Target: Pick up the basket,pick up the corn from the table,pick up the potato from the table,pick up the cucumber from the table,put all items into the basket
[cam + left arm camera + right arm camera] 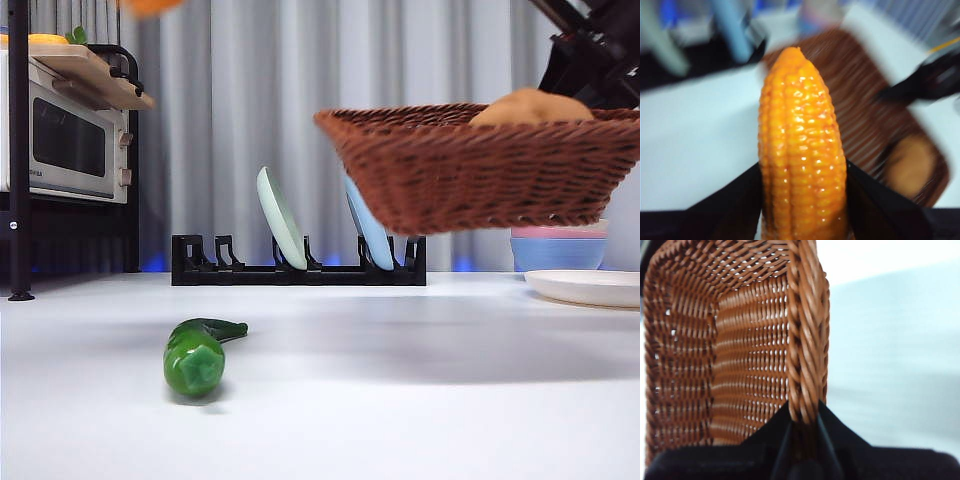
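The brown wicker basket (480, 165) hangs in the air at the right of the front view, its rim (802, 340) pinched by my right gripper (802, 427), which is shut on it. The tan potato (530, 108) lies inside the basket; the left wrist view shows it too, as a potato (910, 165) on the basket floor (860, 100). My left gripper (802, 200) is shut on the orange corn (800, 150), held in the air to the left of the basket. An orange bit of the corn (150, 5) shows at the top edge of the front view. The green cucumber (197, 355) lies on the white table (400, 400).
A black dish rack (298, 265) with two upright plates stands at the back. A microwave on a shelf (70, 140) is at the left. Stacked bowls (558, 248) and a white plate (590, 287) sit at the right.
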{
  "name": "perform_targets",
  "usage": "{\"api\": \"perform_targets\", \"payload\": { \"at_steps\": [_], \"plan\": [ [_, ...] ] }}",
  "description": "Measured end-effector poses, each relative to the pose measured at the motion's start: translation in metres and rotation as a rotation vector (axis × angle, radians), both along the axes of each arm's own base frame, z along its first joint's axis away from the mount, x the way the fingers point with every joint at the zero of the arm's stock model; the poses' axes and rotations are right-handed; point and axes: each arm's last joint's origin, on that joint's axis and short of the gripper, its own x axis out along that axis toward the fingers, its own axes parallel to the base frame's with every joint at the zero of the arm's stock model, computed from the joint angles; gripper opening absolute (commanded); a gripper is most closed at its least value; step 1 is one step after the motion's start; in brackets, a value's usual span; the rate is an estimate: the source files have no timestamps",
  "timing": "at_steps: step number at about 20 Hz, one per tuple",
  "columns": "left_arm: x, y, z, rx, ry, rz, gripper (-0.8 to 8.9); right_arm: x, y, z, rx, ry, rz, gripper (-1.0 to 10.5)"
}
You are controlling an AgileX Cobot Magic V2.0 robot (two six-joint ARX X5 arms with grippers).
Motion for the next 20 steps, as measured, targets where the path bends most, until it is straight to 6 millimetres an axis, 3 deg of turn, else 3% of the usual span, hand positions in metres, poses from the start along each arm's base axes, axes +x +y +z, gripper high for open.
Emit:
{"api": "perform_targets", "payload": {
  "at_steps": [2,4,9,11,13,14,17,18,20],
  "plan": [
    [0.001,-0.022,0.006,-0.028,-0.026,-0.069,-0.08,0.0,0.009,-0.003,-0.002,0.01,0.03,-0.1],
    [0.005,-0.047,-0.004,-0.019,-0.014,-0.133,-0.08,0.001,0.017,-0.005,-0.003,0.018,0.056,-0.1],
    [0.028,-0.1,-0.062,0.132,0.129,-0.168,-0.08,0.0,0.032,-0.009,-0.006,0.035,0.108,-0.1],
    [0.035,-0.111,-0.08,0.174,0.175,-0.176,-0.07,-0.001,0.035,-0.009,-0.004,0.036,0.116,-0.1],
    [0.036,-0.115,-0.086,0.188,0.189,-0.182,0.06,-0.001,0.035,-0.009,-0.004,0.037,0.116,-0.1],
    [0.036,-0.115,-0.086,0.188,0.189,-0.182,0.52,-0.001,0.035,-0.009,-0.004,0.037,0.116,-0.1],
    [0.036,-0.115,-0.086,0.188,0.189,-0.182,5.08,-0.001,0.035,-0.009,-0.004,0.039,0.116,-0.1],
    [0.036,-0.115,-0.086,0.188,0.189,-0.182,5.66,-0.001,0.035,-0.009,-0.004,0.04,0.116,-0.1],
    [0.036,-0.115,-0.086,0.188,0.19,-0.182,5.66,-0.001,0.035,-0.01,-0.004,0.041,0.116,-0.1]
  ]
}}
